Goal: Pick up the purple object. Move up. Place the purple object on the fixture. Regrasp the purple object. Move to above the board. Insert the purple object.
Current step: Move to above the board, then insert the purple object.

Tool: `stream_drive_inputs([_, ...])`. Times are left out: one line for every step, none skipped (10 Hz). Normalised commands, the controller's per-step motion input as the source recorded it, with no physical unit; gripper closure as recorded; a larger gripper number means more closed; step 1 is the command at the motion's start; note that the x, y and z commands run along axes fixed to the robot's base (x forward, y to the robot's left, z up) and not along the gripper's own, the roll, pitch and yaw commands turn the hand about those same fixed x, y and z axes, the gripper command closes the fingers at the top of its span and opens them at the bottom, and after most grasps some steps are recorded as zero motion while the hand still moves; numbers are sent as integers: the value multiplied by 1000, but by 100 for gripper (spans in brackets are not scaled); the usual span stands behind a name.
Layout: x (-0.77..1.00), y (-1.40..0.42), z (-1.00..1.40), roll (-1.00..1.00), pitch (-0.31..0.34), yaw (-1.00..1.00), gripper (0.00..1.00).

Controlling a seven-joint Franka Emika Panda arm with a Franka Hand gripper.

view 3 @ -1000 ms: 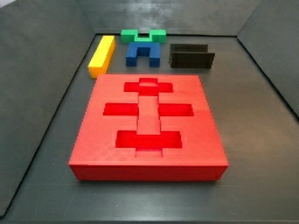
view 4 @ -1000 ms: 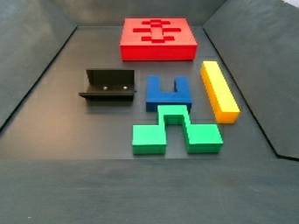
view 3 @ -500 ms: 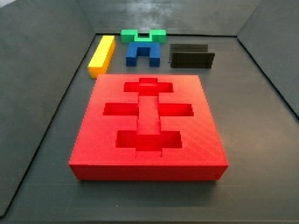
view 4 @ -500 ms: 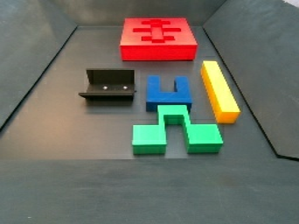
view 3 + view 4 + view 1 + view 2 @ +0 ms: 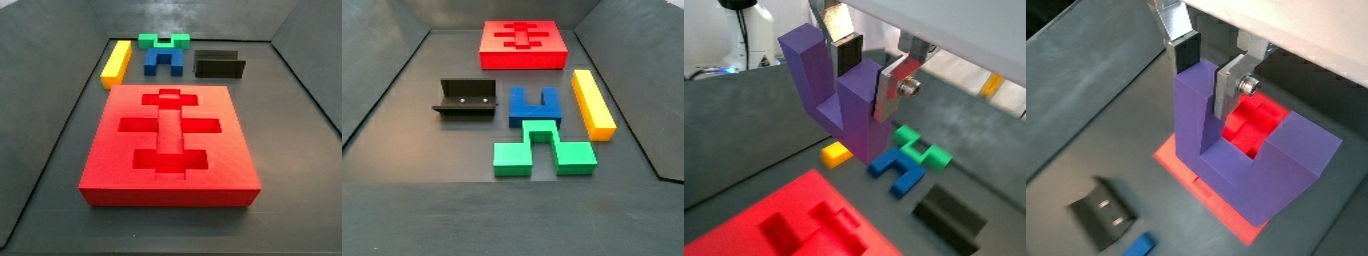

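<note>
My gripper (image 5: 869, 80) shows only in both wrist views (image 5: 1207, 75); it is out of both side views. It is shut on one prong of the purple object (image 5: 831, 90), a U-shaped block hanging below the fingers (image 5: 1227, 150). The block is held high above the floor, over an edge of the red board (image 5: 1256, 118), which has cross- and bar-shaped cutouts (image 5: 167, 140) (image 5: 523, 45) (image 5: 791, 215). The black fixture (image 5: 219, 65) stands empty beside the board (image 5: 466, 98) (image 5: 951, 218) (image 5: 1104, 210).
A blue U-shaped block (image 5: 536, 105) (image 5: 163, 60), a green block (image 5: 543, 150) (image 5: 167, 41) and a long yellow bar (image 5: 592, 100) (image 5: 118, 62) lie together near the fixture. Dark walls enclose the grey floor.
</note>
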Motion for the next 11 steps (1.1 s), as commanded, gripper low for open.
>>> stream_drive_inputs([-88, 21, 6, -1000, 53, -82, 100])
stream_drive_inputs([-69, 28, 2, -810, 31, -55, 100])
stream_drive_inputs([-58, 22, 4, -587, 12, -34, 100])
stream_drive_inputs([-45, 18, 0, -399, -4, -23, 100])
stream_drive_inputs([-38, 13, 3, -236, -12, -13, 100])
stream_drive_inputs([0, 0, 0, -9, 0, 0, 100])
stream_drive_inputs([0, 0, 0, -9, 0, 0, 100])
stream_drive_inputs([0, 0, 0, -141, -3, -14, 100])
stream_drive_inputs([11, 0, 0, -431, -116, -146, 100])
stream_drive_inputs([80, 0, 0, -500, -216, -254, 100])
stream_drive_inputs([69, -17, 20, -500, -243, -309, 100])
